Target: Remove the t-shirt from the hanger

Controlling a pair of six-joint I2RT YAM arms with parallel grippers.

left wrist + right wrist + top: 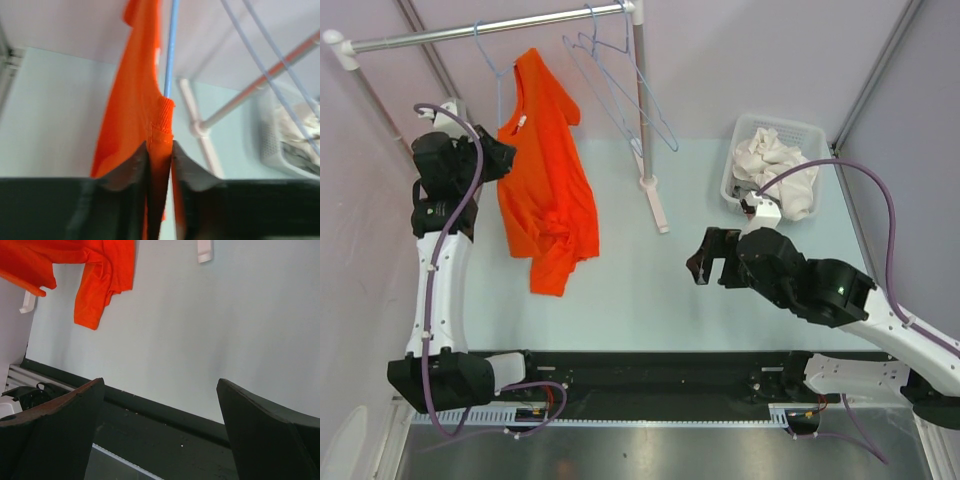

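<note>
An orange t-shirt (545, 180) hangs from a light blue wire hanger (497, 92) on the metal rail (470, 31) at the back left. My left gripper (500, 160) is at the shirt's left edge, just below the hanger. In the left wrist view it (160, 145) is shut on a ribbed orange hem (161, 125), with the blue hanger wire (171, 50) rising straight above. My right gripper (705, 258) is open and empty over the middle of the table, well to the right of the shirt. The right wrist view shows its open gripper (160, 381) and the shirt's lower part (100, 270) far off.
Empty wire hangers (620, 90) hang on the same rail beside the white rack post (641, 100), whose foot (655, 205) lies on the table. A white basket (730, 175) of pale clothes stands at the back right. The table's black front edge (165, 415) lies below the right gripper.
</note>
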